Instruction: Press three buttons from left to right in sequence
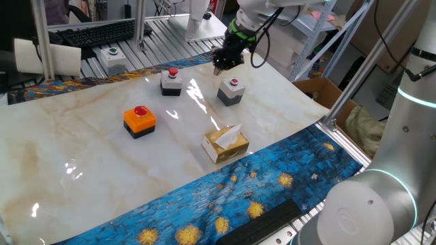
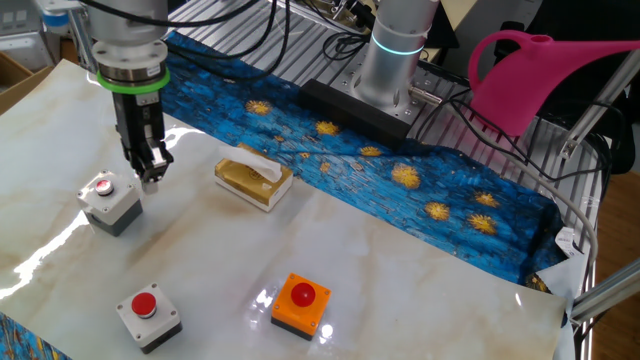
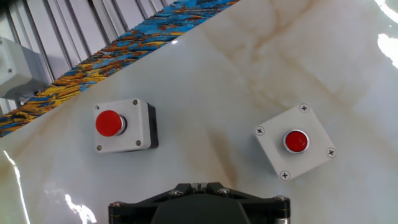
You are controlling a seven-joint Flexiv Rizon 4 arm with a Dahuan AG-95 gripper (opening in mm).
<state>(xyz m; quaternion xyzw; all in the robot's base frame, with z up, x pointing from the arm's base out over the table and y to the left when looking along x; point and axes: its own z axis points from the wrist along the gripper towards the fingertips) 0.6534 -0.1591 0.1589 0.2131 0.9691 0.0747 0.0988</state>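
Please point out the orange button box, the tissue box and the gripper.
orange button box (image 1: 139, 121), one fixed view, orange top beside the red button
tissue box (image 1: 225, 145), one fixed view, yellow top
gripper (image 2: 150, 180), the other fixed view, tip of its shut jaws

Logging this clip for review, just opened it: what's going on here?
A single robot arm is working over a marble-look table with three red push-button boxes: an orange one and two grey ones. Its tool, fingers shut, points down and hangs above the table between the two grey boxes, touching neither; nothing is held. A yellow tissue box sits nearby, untouched.
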